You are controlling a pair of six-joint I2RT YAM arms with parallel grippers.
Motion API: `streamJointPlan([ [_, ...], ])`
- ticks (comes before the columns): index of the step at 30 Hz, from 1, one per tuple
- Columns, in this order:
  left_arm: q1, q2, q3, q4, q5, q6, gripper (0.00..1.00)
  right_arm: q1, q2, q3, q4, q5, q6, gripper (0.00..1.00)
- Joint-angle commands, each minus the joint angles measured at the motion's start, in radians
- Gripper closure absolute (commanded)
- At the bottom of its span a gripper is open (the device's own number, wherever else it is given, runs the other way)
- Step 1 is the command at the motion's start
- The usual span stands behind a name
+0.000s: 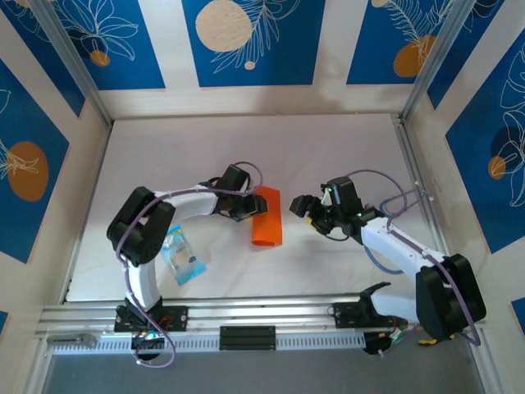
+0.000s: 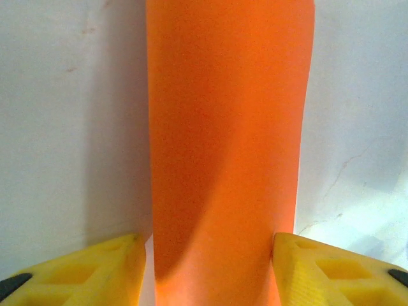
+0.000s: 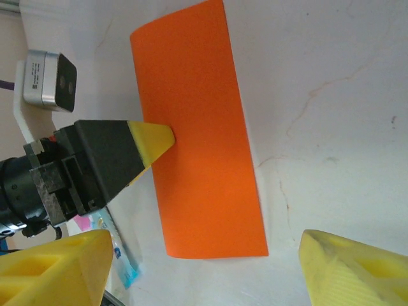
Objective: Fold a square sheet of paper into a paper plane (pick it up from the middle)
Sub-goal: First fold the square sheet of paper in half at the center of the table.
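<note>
White table (image 1: 328, 156), boxed in by blue panels (image 1: 246, 41) painted with pale leaves and orange discs. The print on the small blue and clear packet (image 1: 182, 256) is too small to read. Near mid-table lies the square sheet of paper (image 1: 267, 220), folded to a narrow orange oblong. Its long axis runs away from the arm bases, far end tipped slightly right. At its left long edge is the left gripper (image 1: 246, 207), whose fingers (image 2: 95, 271) stand spread either side of the strip; the wrist view cuts off both ends of the strip. Just right of the paper, the right gripper (image 1: 302, 209) holds its fingers (image 3: 357, 268) spread over bare table.
</note>
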Motion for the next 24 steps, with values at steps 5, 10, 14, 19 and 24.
streamJointPlan([
  [5, -0.002, -0.044, 0.022, -0.098, -0.061, 0.081, 0.49, 0.015, 0.049, -0.01, 0.065, -0.04, 0.025, 0.24],
  [10, 0.01, -0.055, 0.013, -0.098, -0.061, 0.089, 0.51, 0.021, 0.064, -0.019, 0.086, -0.044, 0.036, 0.24],
  [14, 0.02, -0.056, 0.01, -0.105, -0.073, 0.089, 0.51, 0.022, 0.069, -0.023, 0.094, -0.047, 0.036, 0.25],
  [19, 0.025, -0.054, 0.005, -0.108, -0.076, 0.1, 0.51, 0.022, 0.081, -0.029, 0.114, -0.061, 0.032, 0.25],
  [24, 0.035, -0.037, 0.025, -0.152, -0.091, 0.122, 0.52, 0.022, 0.102, -0.032, 0.138, -0.084, 0.029, 0.26],
])
